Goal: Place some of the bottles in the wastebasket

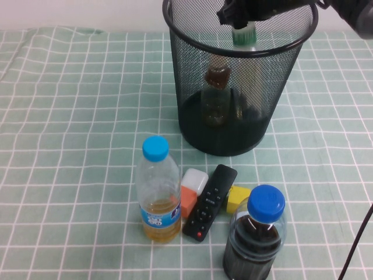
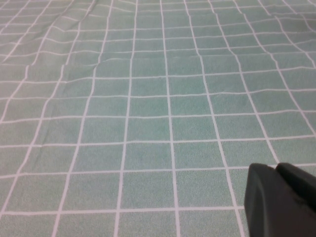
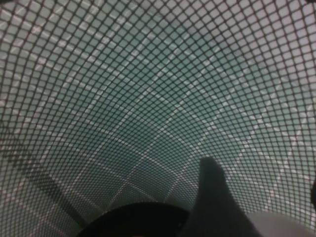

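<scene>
The black wire-mesh wastebasket (image 1: 192, 87) stands at the back of the table. Inside it the small bottle (image 1: 217, 87) with the amber-brown neck stands on the base. My right gripper (image 1: 239, 17) hangs over the basket's mouth, shut on the taller bottle (image 1: 245, 37), whose green label shows just below the rim. The right wrist view looks down the mesh wall (image 3: 148, 74), with a pale part of that bottle (image 3: 276, 224) between the fingers of the right gripper (image 3: 261, 177). My left gripper (image 2: 275, 167) is shut and empty, low over bare cloth, and is out of the high view.
At the front stand a blue-capped bottle with yellow liquid (image 1: 158, 189) and a blue-capped bottle with dark liquid (image 1: 256, 239). Between them lie a black remote (image 1: 210, 201), a white-and-orange block (image 1: 191, 189) and a yellow block (image 1: 237, 198). A green checked cloth (image 1: 70, 116) covers the table.
</scene>
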`<act>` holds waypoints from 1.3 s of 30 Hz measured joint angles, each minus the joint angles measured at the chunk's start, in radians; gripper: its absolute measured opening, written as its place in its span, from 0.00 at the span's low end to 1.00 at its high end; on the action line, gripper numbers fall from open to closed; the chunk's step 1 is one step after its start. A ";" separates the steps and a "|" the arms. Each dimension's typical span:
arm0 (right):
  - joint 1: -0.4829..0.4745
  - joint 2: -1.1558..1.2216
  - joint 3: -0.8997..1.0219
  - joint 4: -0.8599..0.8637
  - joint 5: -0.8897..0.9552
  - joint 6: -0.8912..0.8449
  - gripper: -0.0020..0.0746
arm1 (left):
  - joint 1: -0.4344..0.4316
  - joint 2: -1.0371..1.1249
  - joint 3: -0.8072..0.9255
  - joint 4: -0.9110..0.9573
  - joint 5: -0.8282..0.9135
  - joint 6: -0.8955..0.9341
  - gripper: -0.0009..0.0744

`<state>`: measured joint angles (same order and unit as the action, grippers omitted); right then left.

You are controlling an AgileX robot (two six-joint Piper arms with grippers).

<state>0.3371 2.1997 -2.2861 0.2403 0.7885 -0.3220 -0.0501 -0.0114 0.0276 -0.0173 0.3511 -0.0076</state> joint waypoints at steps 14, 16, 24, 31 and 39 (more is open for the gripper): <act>0.000 -0.180 -0.007 -0.006 0.127 0.072 0.24 | 0.000 0.000 0.000 0.000 0.000 0.000 0.01; 0.000 -0.214 -0.007 -0.022 0.152 0.085 0.12 | 0.000 0.000 0.000 0.000 0.000 0.000 0.01; 0.000 -0.320 -0.009 -0.240 0.279 0.260 0.03 | 0.000 0.000 0.000 0.000 0.000 0.000 0.01; 0.000 -0.419 -0.006 -0.477 0.468 0.509 0.02 | 0.000 0.000 0.000 0.000 0.000 0.000 0.01; -0.002 -0.501 0.020 -0.565 0.481 0.445 0.02 | 0.000 0.000 0.000 0.000 0.000 0.000 0.01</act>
<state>0.3350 1.6986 -2.2661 -0.3246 1.2699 0.1228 -0.0501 -0.0114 0.0276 -0.0173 0.3511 -0.0076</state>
